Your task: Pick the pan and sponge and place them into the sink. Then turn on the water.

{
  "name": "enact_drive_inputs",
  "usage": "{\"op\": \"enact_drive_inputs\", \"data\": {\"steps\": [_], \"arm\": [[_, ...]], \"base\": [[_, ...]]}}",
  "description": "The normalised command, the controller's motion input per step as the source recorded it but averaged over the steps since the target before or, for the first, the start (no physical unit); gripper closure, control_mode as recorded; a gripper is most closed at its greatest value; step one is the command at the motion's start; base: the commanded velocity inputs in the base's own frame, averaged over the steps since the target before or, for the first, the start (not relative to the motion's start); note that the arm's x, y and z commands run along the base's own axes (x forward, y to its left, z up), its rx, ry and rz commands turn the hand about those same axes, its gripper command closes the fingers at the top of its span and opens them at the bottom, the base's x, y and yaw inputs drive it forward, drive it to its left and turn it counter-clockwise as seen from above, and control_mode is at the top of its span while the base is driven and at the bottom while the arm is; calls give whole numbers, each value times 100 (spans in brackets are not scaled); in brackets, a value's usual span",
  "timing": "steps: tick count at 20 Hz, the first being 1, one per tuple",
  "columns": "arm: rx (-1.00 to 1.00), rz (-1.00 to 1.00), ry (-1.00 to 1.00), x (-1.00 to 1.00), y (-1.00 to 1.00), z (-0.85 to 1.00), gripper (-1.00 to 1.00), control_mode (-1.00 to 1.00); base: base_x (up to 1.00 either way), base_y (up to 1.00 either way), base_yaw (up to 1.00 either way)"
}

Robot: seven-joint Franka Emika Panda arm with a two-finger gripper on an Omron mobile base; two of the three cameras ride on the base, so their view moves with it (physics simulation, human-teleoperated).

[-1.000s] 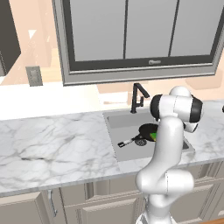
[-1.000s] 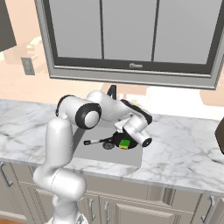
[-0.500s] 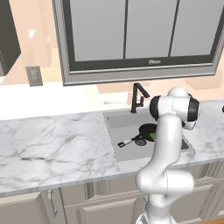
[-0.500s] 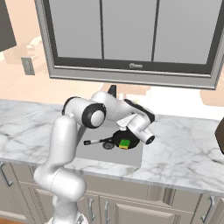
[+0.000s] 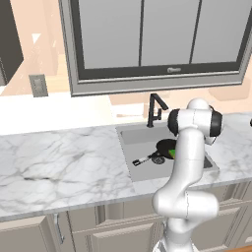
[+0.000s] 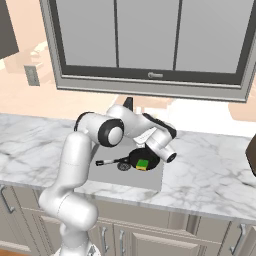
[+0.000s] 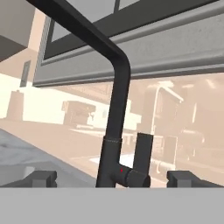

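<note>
We found the pan [image 5: 165, 146], a small round black one with a straight handle going silver-grey at its end, lying in the sink [image 5: 139, 135], a rectangular grey recessed basin cut into the white veined marble desk [image 5: 59, 157]. The sponge [image 6: 142, 163], a little bright green block with a yellow side, sat on the pan's bowl inside that sink. The matte black faucet [image 7: 114, 109], an angular tube with a squared bend and a stubby lever at its base, stood at the sink's back edge below the grey-framed window [image 6: 150, 40]. The tool [image 7: 111, 178] faced the faucet's base at close range, its two dark blocky fingers spread wide to either side of the stem, pinching nothing.
</note>
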Motion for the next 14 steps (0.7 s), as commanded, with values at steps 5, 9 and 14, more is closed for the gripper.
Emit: {"op": "enact_drive_inputs", "data": {"steps": [5, 9, 14], "arm": [[0, 1, -4, 2, 26, 0, -100, -100], [0, 0, -4, 1, 18, 7, -100, -100], [0, 0, -5, 5, 3, 22, -100, -100]], "base": [[0, 0, 0], [0, 0, 0], [0, 0, 0]]}}
